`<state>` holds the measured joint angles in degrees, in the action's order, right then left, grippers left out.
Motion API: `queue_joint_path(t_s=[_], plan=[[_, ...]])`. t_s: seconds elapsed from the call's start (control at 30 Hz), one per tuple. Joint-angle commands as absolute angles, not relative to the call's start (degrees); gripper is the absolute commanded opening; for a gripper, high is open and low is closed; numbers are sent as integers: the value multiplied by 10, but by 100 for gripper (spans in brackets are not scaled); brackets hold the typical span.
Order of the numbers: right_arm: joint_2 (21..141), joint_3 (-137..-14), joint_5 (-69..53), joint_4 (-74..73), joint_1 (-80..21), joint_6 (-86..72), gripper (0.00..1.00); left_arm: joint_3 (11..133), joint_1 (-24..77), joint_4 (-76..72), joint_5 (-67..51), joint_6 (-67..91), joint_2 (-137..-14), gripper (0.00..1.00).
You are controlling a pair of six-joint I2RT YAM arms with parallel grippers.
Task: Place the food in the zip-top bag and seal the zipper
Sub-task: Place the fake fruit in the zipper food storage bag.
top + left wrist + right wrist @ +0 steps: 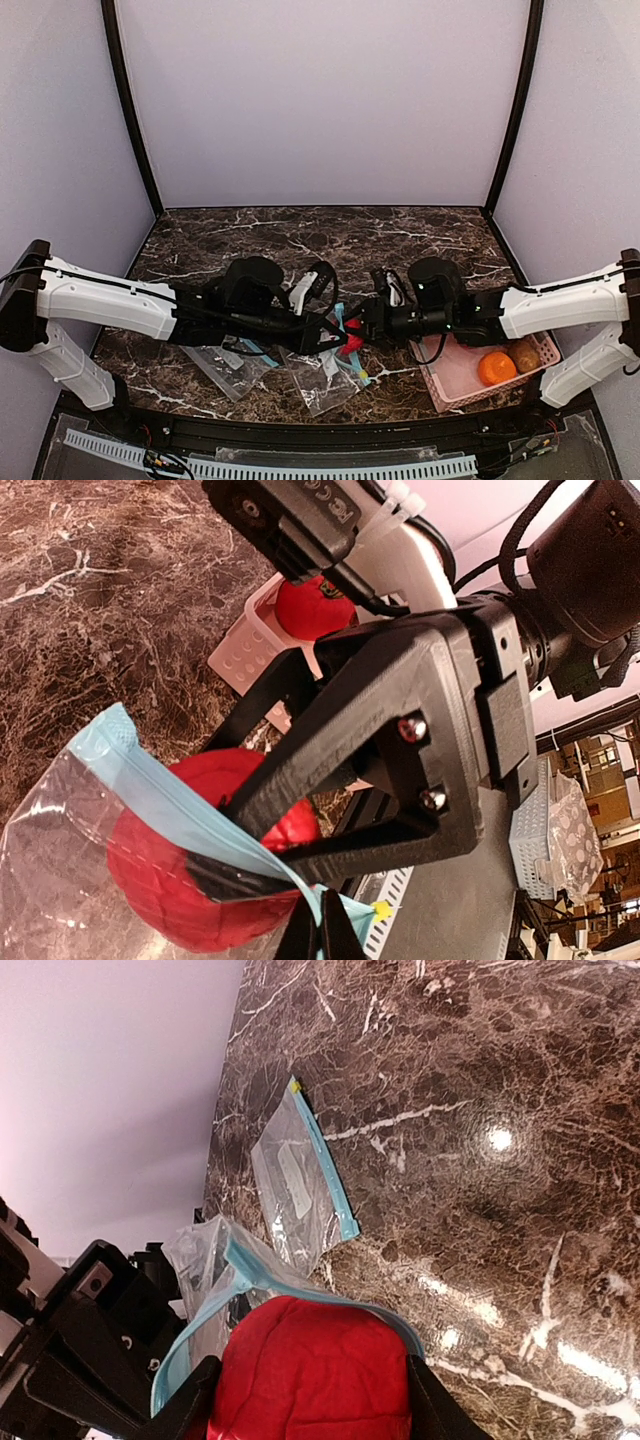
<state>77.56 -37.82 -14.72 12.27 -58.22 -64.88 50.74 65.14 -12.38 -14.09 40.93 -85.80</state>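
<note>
Right hand (310,1405) holds a red fruit (310,1360) between its two fingers, the jaws standing partway apart around the fruit's width. The fruit sits at the mouth of a clear zip-top bag (205,1260). In the right wrist view the bag's blue zipper rim curves over the far side of the fruit. In the left wrist view the lower part of the fruit shows through the clear film, so it is at least partly inside the opening.

Left hand (320,935) is pinched fully together on that same blue rim, at the near edge of the mouth, holding it up off the bench (500,1060). From above, the two hands meet midway between the arm bases, near the middle of the bench, with the bag hanging and lying below them.

A second bag (295,1175) lies flat on the marble-patterned bench, apart from the held one, with a blue zipper and a small yellow tab at one end.

A pink basket (455,385) stands on the right side of the bench under the right arm. It holds an orange fruit (496,368) and a brownish item (525,355) beside it. The left wrist view also shows another red fruit (315,605) in the basket's perforated corner.
</note>
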Motion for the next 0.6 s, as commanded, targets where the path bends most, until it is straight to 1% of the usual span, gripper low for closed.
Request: queue_joint_path(t_s=[0.0,0.27,0.57], plan=[[788,-403,-195,124,-585,-623,43,503,648,-159,-129,415,-842,1],[781,-401,-209,124,-588,-622,54,500,645,-166,-129,421,-843,1],[744,-394,-181,87,-588,-615,71,488,644,-163,-119,426,-836,1]])
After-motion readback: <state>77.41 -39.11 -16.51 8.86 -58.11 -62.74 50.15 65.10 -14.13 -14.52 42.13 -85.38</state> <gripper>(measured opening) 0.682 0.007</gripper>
